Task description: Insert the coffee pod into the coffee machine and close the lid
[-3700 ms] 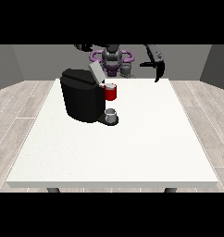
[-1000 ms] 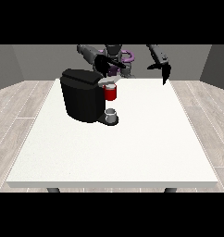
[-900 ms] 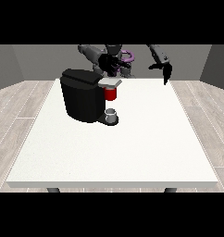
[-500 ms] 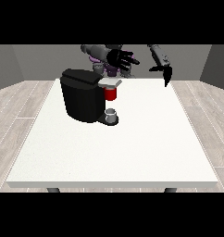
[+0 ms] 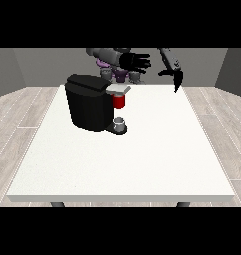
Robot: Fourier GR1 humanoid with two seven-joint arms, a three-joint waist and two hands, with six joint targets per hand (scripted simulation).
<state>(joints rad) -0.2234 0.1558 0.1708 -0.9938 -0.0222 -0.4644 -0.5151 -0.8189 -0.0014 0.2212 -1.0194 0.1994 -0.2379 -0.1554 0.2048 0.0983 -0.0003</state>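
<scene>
Both hands hang in the air above the far edge of the table [image 5: 142, 169], holding nothing: the hand at the view's left [image 5: 135, 61] has its fingers spread straight over the machine [image 5: 88, 102], and the hand at the view's right [image 5: 176, 77] points its straight fingers down, well apart from it. Nearer, a grey thing [image 5: 119, 123] sits at the machine's base, below a red thing at the machine [image 5: 118, 100]; I cannot tell if it is the pod.

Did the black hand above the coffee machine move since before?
Yes. The hand at the view's left has moved rightward in the view, from above the coffee machine to past the red thing at the machine.
</scene>
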